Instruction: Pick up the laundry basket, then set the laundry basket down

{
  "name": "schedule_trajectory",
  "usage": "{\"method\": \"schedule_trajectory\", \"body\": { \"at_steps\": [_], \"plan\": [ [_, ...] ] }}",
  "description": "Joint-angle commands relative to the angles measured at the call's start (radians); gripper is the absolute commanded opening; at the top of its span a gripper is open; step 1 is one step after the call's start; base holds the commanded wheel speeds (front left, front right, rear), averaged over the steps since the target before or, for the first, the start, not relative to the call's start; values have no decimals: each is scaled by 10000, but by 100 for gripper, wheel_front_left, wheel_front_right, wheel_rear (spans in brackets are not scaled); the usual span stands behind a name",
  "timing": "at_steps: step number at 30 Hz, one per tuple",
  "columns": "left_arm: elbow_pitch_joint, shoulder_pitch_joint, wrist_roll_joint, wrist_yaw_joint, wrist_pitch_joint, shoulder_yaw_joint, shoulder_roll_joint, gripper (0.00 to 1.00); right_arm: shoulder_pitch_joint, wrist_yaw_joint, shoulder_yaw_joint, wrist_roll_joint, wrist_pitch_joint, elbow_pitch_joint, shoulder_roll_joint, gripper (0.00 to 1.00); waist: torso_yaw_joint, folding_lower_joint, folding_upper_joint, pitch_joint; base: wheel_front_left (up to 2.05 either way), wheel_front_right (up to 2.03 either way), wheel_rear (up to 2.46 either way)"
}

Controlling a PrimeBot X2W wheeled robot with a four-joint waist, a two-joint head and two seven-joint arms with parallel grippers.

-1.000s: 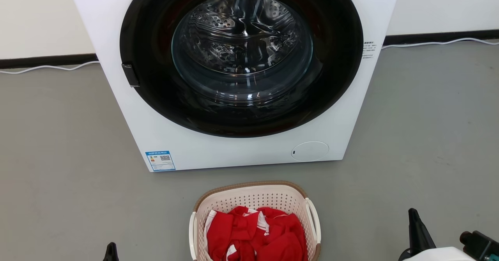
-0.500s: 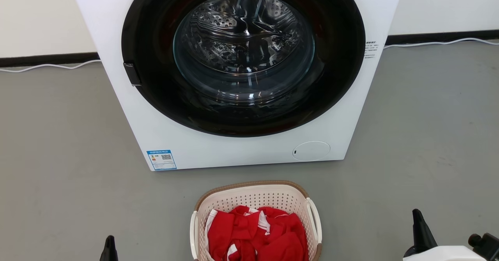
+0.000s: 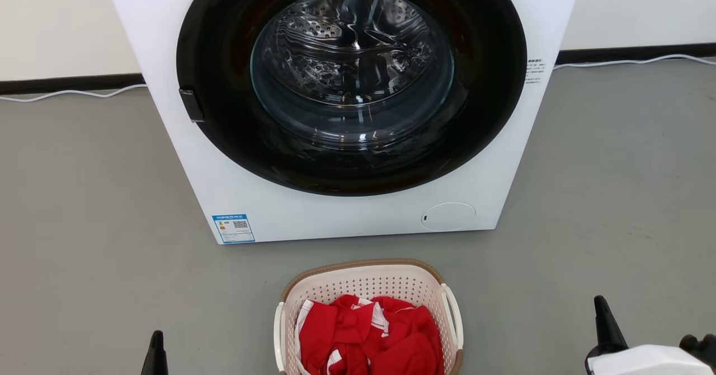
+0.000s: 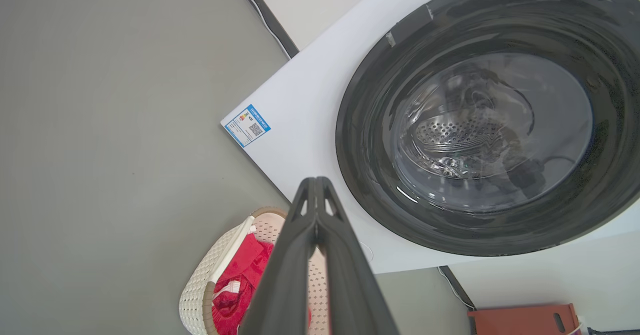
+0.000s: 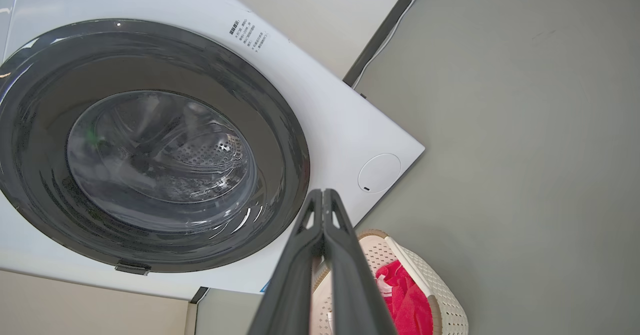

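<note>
Carrying a blue-bordered label (image 3: 233,228) at the lower left corner of its white front, the washing machine (image 3: 335,221) stands on the grey floor (image 3: 84,224); the label has a QR code, but its print is too small to read. A short block of dark small print (image 3: 535,71) sits on the front's right edge, just as unreadable, and a round white cover (image 3: 448,216) lies low on the right. The dark-ringed door (image 3: 224,156) is closed, and the perforated steel drum (image 3: 349,45) shows through its glass. The laundry basket (image 3: 363,263) rests on the floor directly in front of the machine, apart from it, with a strip of bare floor between them. It holds crumpled red cloth (image 3: 369,338) with white stripes, heaped against the perforated cream walls below the brown rim, and 2 white loop handles (image 3: 454,313) stand at its sides. The left gripper (image 4: 316,182) hangs to the basket's left and the right gripper (image 5: 323,193) to its right, neither touching it; the jaws of both are pressed together on nothing. A white cable (image 3: 72,96) runs along the foot of the wall.
</note>
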Motion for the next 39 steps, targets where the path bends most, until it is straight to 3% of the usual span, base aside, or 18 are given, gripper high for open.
{"method": "schedule_trajectory", "body": {
  "at_steps": [1, 39],
  "plan": [
    [-214, -482, -235, -80, 47, 239, 168, 0, -467, 14, 72, 234, 67, -315, -166, 0, 2, 0, -1, 1, 0, 0, 0],
    [-183, -1243, -4571, -348, 1171, 649, 216, 0, -689, 11, -230, 4839, 1187, -619, -224, 0, 141, -1, -1, 54, 0, 0, 0]
  ]
}}
